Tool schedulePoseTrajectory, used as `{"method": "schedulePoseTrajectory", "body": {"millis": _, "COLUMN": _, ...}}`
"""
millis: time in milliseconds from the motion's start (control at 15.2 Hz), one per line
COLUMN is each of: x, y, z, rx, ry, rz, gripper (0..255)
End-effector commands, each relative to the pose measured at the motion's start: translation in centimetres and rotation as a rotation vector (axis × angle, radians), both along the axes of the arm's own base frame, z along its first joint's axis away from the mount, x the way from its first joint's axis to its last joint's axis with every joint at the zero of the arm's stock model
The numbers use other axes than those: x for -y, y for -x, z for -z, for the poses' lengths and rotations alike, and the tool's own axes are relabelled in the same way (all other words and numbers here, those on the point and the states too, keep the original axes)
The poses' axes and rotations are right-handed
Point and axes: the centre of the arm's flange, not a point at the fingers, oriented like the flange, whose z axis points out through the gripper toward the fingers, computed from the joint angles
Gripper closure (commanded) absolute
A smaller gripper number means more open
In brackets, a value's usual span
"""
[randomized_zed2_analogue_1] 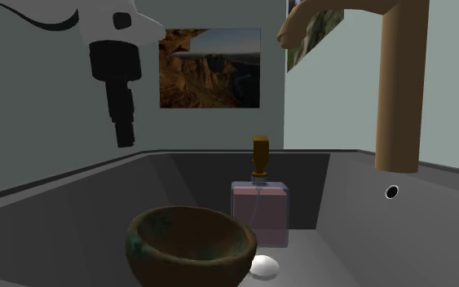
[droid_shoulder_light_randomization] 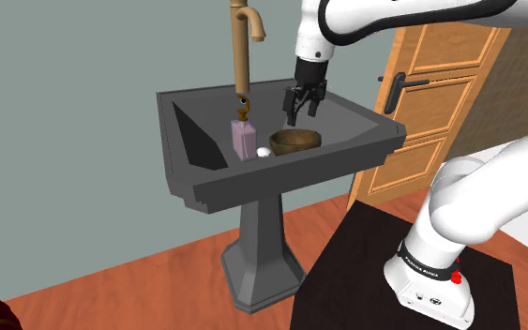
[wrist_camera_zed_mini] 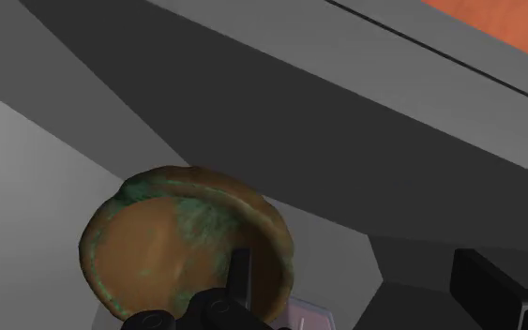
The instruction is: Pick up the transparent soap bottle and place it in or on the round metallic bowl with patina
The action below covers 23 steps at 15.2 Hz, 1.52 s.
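The soap bottle (droid_shoulder_light_randomization: pixel 244 139) is a pinkish see-through block with a brown pump top. It stands upright in the dark grey sink (droid_shoulder_light_randomization: pixel 191 141) under the faucet, and also shows in the second exterior view (randomized_zed2_analogue_1: pixel 260 214). Just beside it sits the round brown bowl (droid_shoulder_light_randomization: pixel 295 141) with green patina (randomized_zed2_analogue_1: pixel 191 245) (wrist_camera_zed_mini: pixel 187 244). My gripper (droid_shoulder_light_randomization: pixel 301 114) hangs open and empty above the bowl's far side (randomized_zed2_analogue_1: pixel 124 139), a short way from the bottle. In the wrist view the gripper (wrist_camera_zed_mini: pixel 360 270) has its fingers apart, and an edge of the bottle (wrist_camera_zed_mini: pixel 310 315) peeks past the bowl.
A tall brown faucet (droid_shoulder_light_randomization: pixel 244 47) rises over the bottle. A small white oval object (droid_shoulder_light_randomization: pixel 264 151) lies between bottle and bowl. The sink's walls slope around the basin. A wooden door (droid_shoulder_light_randomization: pixel 440 84) stands behind the arm; a painting (randomized_zed2_analogue_1: pixel 211 69) hangs on the wall.
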Motion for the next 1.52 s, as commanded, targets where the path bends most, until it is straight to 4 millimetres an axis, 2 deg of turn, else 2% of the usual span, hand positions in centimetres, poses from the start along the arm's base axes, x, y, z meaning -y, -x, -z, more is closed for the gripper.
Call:
{"method": "schedulePoseTrajectory", "body": {"millis": 0, "x": -0.1, "y": -1.9, "z": 1.1, "rx": 0.018, "ry": 0.004, "rz": 0.043, "gripper": 0}}
{"method": "schedulePoseTrajectory", "body": {"millis": 528, "x": -0.7, "y": -11.0, "z": 4.7, "rx": 0.08, "ry": 0.021, "rz": 0.208, "gripper": 0}}
{"method": "schedulePoseTrajectory", "body": {"millis": 1056, "x": 0.4, "y": -20.3, "z": 7.8, "rx": 0.142, "ry": 0.038, "rz": 0.373, "gripper": 0}}
{"method": "schedulePoseTrajectory", "body": {"millis": 1122, "x": 0.5, "y": -20.9, "z": 8.0, "rx": 0.146, "ry": 0.04, "rz": 0.385, "gripper": 0}}
{"method": "schedulePoseTrajectory", "body": {"millis": 1452, "x": 0.8, "y": -21.5, "z": 10.5, "rx": 0.146, "ry": 0.04, "rz": 0.385, "gripper": 0}}
